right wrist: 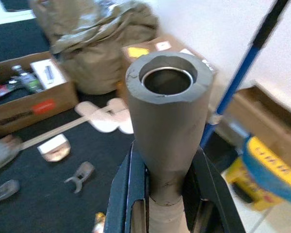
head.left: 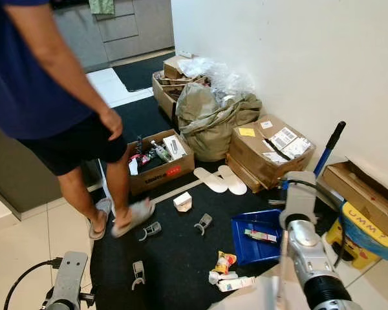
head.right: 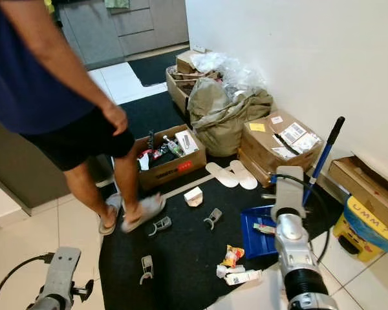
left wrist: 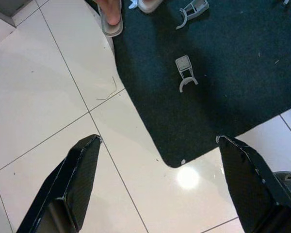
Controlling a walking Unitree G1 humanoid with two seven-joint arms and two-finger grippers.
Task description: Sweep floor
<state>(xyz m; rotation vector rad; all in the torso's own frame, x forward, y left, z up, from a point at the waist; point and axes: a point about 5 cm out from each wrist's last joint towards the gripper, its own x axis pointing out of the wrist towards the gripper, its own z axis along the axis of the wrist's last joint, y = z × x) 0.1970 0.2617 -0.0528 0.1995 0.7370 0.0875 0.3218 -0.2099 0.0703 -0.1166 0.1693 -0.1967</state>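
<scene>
The right gripper is closed round a grey broom handle, a stiff, light hollow tube standing upright just beside the blue dustpan on the black mat; I judge a grip near its upper end suits steering, though the smooth tube could twist in the fingers. The left gripper hangs spread wide and empty over the tiled floor at the mat's edge. Wrappers lie on the mat just beside the dustpan, plastic clips are scattered further across it, and a person stands at its left edge.
</scene>
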